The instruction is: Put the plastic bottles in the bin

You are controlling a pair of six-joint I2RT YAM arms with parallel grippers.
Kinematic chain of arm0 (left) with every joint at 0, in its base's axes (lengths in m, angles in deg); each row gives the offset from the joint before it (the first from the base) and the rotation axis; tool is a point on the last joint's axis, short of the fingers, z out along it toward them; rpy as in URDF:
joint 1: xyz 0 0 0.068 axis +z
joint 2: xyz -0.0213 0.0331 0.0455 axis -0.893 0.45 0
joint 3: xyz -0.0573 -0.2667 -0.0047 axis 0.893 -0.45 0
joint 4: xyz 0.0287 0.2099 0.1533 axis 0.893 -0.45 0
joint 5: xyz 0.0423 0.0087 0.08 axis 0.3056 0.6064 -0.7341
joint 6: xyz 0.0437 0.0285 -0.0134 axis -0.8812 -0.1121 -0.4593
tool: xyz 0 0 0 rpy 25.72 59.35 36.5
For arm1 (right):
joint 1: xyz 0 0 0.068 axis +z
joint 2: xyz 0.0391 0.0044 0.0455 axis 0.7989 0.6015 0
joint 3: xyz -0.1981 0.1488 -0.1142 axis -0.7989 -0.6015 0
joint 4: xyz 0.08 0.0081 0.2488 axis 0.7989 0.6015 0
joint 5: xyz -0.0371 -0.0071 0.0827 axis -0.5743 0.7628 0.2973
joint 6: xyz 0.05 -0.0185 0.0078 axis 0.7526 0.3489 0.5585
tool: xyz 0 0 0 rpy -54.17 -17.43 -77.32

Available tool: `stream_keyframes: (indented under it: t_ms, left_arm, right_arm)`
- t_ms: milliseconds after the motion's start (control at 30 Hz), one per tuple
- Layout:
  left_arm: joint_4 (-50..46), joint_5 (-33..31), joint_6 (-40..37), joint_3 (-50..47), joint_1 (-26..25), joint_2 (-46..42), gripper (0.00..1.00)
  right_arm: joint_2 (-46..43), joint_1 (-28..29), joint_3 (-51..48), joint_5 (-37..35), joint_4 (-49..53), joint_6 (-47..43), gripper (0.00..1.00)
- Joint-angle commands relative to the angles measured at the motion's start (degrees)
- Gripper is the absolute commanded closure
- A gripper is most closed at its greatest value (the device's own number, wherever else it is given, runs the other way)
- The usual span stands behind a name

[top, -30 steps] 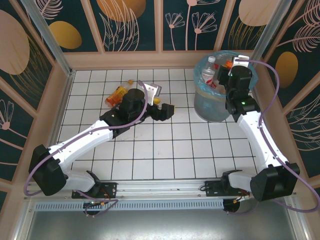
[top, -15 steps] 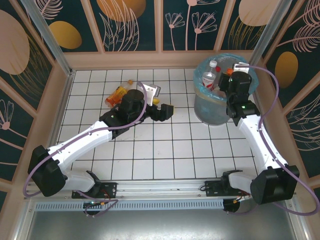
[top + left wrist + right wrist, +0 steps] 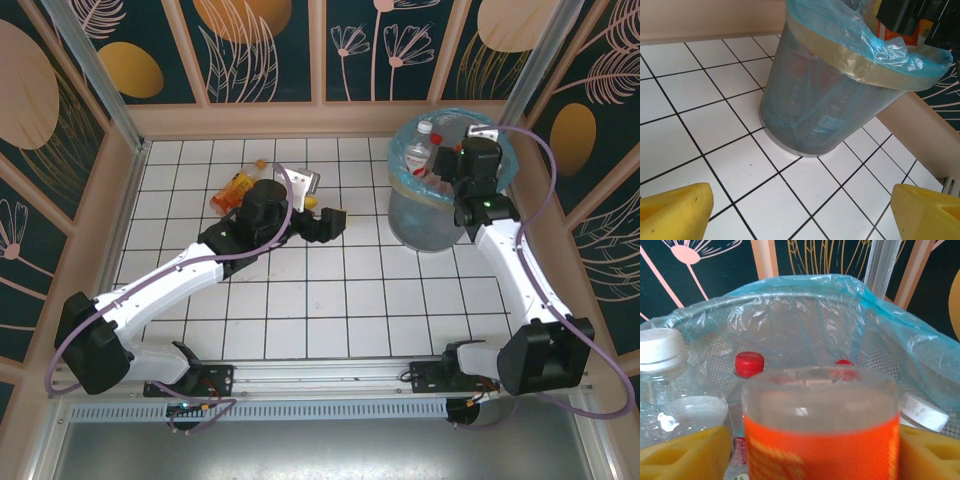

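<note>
The bin (image 3: 428, 218), grey mesh lined with a blue bag, stands at the back right; in the left wrist view the bin (image 3: 820, 115) is straight ahead. My right gripper (image 3: 452, 163) hangs over its rim. An orange-labelled plastic bottle (image 3: 822, 440) sits between the yellow fingers (image 3: 685, 455), with a narrow gap showing on the left side, so my right gripper (image 3: 815, 455) is open. Below lie a white-capped clear bottle (image 3: 675, 390) and a red-capped one (image 3: 749, 365). An orange bottle (image 3: 233, 190) lies on the tiles behind my open, empty left gripper (image 3: 326, 222).
The orange bottle (image 3: 306, 184) lies beside the left wrist. Wooden walls enclose the white tiled floor (image 3: 330, 300). My left gripper (image 3: 800, 217) hovers high over bare tiles, a few tiles short of the bin's base.
The right gripper has moved slightly lower over the bin and its jaws have widened around the orange-labelled bottle. The left arm has stayed put.
</note>
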Motion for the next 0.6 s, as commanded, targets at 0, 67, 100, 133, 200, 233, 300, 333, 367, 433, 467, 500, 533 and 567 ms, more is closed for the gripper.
stream_keyframes:
  t_ms: [0,67,100,133,200,233,300,333,367,433,467,500,533,567]
  left_arm:
    - [1.25,-1.04,-0.5,-0.83,0.0,-1.98,0.08]
    - [1.16,-1.22,-0.45,-0.94,-0.03,-2.35,0.08]
    - [1.09,-1.26,-0.57,-0.91,-0.07,-2.42,0.08]
    - [1.07,-1.46,-0.59,-0.91,-0.07,-2.58,0.08]
    - [1.04,-1.88,-0.67,-1.09,-0.05,-2.79,0.08]
    - [1.14,-2.02,-0.67,-1.25,-0.03,-2.77,0.08]
    - [1.23,-2.13,-0.67,-1.35,-0.03,-2.62,0.08]
    - [1.25,-2.12,-0.65,-1.35,-0.07,-2.57,0.08]
    - [1.25,-2.02,-0.54,-1.35,-0.07,-2.49,0.08]
    - [1.25,-1.97,-0.36,-1.44,-0.03,-2.51,0.08]
    - [1.2,-2.01,-0.44,-1.48,-0.04,-2.68,0.08]
    - [1.3,-2.1,-0.36,-1.66,-0.07,-2.84,0.08]
    - [1.21,-2.33,-0.5,-1.85,0.0,-3.02,0.08]
    - [1.17,-2.54,-0.53,-2.01,-0.06,-3.16,0.08]
  right_arm:
    - [-0.95,-0.31,5.96,-0.08,2.64,3.65,0.18]
    - [-1.15,-0.31,8.81,-1.12,3.97,4.09,0.15]
    - [-0.98,-0.28,10.44,-1.87,4.76,4.06,0.15]
    - [-0.73,-0.26,11.93,-2.7,5.44,4.0,0.14]
    - [-0.21,-0.32,13.74,-3.71,5.66,3.26,0.14]
    - [0.28,-0.32,14.13,-3.97,5.34,2.68,0.14]
    - [1.32,-0.38,14.27,-3.66,4.69,1.65,0.2]
    - [2.09,-0.56,14.15,-3.35,4.5,1.27,0.26]
    - [2.92,-0.84,13.91,-3.22,4.4,1.21,0.3]
    - [5.06,-2.11,14.05,-2.78,6.21,2.22,0.4]
    - [5.92,-2.58,14.14,-2.64,7.54,3.02,0.43]
    - [6.55,-3.31,13.91,-2.25,8.72,4.17,0.46]
    - [6.72,-3.88,13.16,-1.43,9.29,5.16,0.48]
    - [6.63,-4.27,12.12,-0.36,9.34,5.81,0.5]
